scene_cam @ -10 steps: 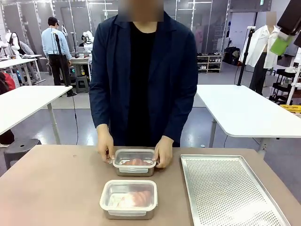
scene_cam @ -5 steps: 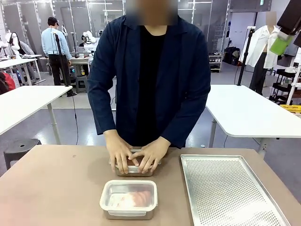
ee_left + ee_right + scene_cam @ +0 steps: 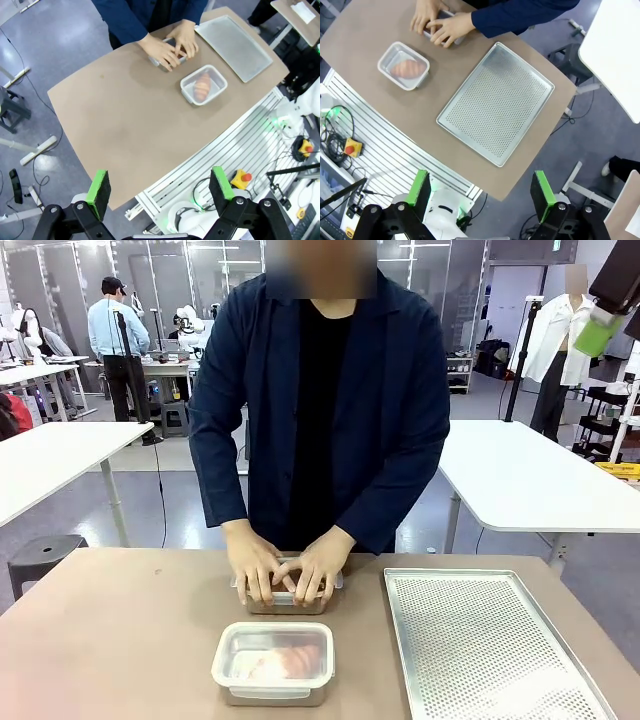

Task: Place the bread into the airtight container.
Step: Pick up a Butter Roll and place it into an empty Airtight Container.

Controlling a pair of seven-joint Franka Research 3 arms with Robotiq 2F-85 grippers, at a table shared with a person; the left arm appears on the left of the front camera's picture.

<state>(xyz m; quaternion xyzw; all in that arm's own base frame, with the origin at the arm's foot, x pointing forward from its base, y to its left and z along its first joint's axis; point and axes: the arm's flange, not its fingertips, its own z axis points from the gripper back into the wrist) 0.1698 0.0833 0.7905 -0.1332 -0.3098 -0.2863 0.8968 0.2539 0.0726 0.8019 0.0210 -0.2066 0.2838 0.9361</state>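
At centre frame of the front view, both of the person's hands (image 3: pixel 285 575) are laid flat, fingers spread and overlapping, on the lid of the far rectangular metal container (image 3: pixel 287 600), which is almost wholly covered by them; pressing the lid shut is judged to be the step in hand. Just below it, toward the bottom edge, a second rectangular metal container with a clear lid (image 3: pixel 273 662) is seen, with a browned piece of bread (image 3: pixel 290 660) lying inside. The two boxes sit near each other but apart. A perforated silver baking tray (image 3: pixel 490 650) lies bare at lower right on the brown tabletop (image 3: pixel 110 640). In the left wrist view the left gripper (image 3: pixel 160 186) is held high above the table, green pads spread wide with nothing between them; in the right wrist view the right gripper (image 3: pixel 480 186) is likewise spread and unloaded. Bread lies in the far box under the hands. Risks judged: uneven pressure could leave a corner unsealed, or the box could be skidded into the near one.
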